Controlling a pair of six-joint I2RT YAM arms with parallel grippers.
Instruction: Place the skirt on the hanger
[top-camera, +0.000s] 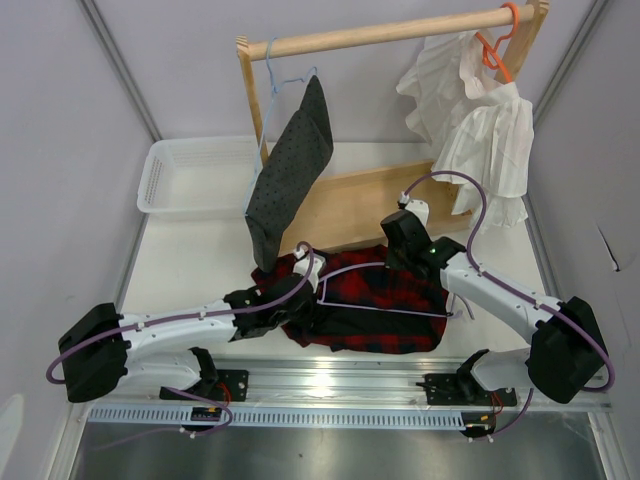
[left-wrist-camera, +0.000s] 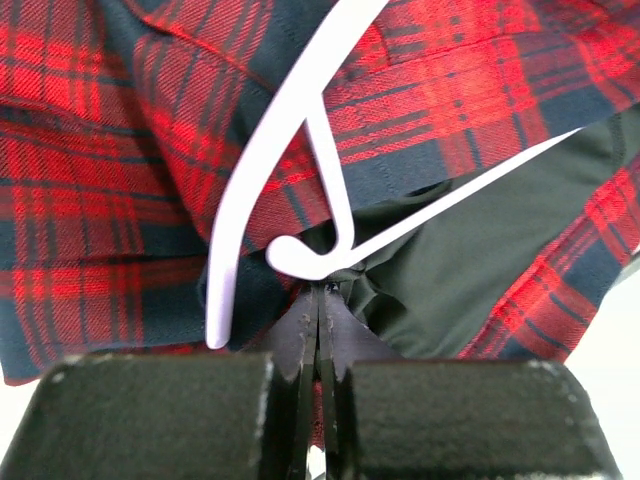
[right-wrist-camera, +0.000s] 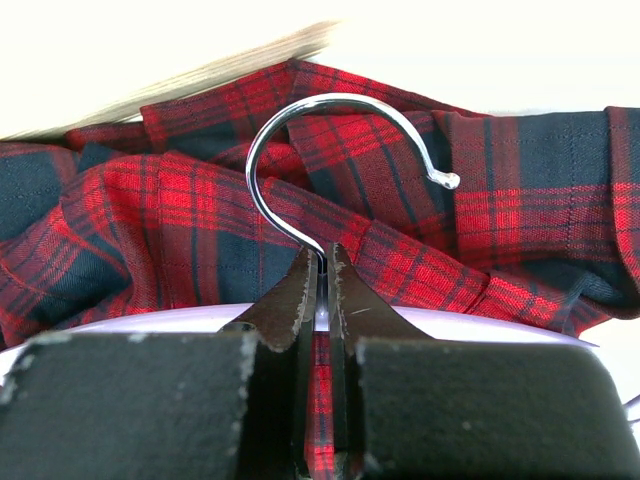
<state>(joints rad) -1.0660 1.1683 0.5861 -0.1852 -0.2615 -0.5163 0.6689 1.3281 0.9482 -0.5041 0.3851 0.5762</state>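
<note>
Now, far left on the white table (top-camera: 200, 250): a white slatted plastic basket (top-camera: 190, 180), well apart from the action. Next along, up on the wooden rail of the clothes rack (top-camera: 390, 31), a light blue hanger (top-camera: 272, 75) carrying a dark grey speckled garment (top-camera: 290, 170), hung and no part of this job.

Below that, the left gripper (left-wrist-camera: 320, 295), jaws pressed fully together. Pinches a fold of the soft red-and-navy plaid skirt (top-camera: 390, 320) right at its black lining (left-wrist-camera: 450, 250), just under the small notch-hook of the thin pale lilac plastic hanger (left-wrist-camera: 265, 160). Looks like a hold meant to bring the waist edge up to that notch and stop the cloth sliding away.

Mid-table, the skirt itself, lying bunched and flat, with the hanger laid across it in the overhead view. Hard to tell how much of the frame sits inside the waistband. Not hung yet, by the look of it.

Moving right: the right gripper (right-wrist-camera: 322, 262), clamped shut on the hanger's neck just beneath its silver metal hook (right-wrist-camera: 300, 130). Presumably pins the frame steady while the other side works the fabric. Hook free, curving up over the plaid.

Far right on the rail, an orange hanger (top-camera: 497, 45) with a white ruffled garment (top-camera: 480, 130), out of reach of both arms.
</note>
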